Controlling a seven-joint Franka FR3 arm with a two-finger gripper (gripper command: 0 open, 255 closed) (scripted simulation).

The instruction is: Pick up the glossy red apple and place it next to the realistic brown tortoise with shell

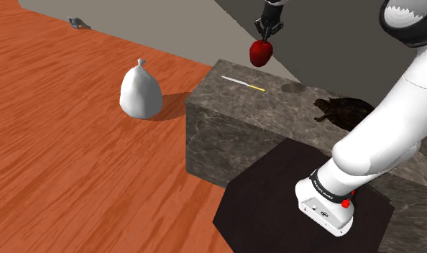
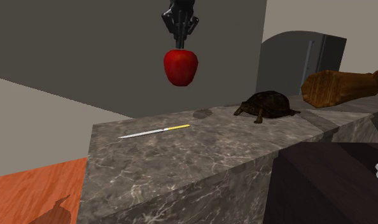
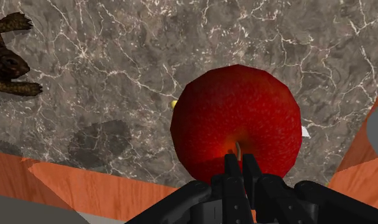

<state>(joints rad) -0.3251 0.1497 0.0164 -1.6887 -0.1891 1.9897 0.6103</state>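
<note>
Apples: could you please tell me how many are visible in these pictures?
1. The red apple hangs in mid-air, clasped at its stem by the jaws, above the knife on the stone counter, well apart from the tortoise. I see no other.

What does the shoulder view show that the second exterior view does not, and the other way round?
The shoulder view adds a white sack on the wood floor and a small grey object far behind it. The second exterior view adds a brown log and a grey cabinet past the tortoise. Both share the fingers shut on the red apple above the stone counter, the tortoise and a yellow-handled knife.
</note>
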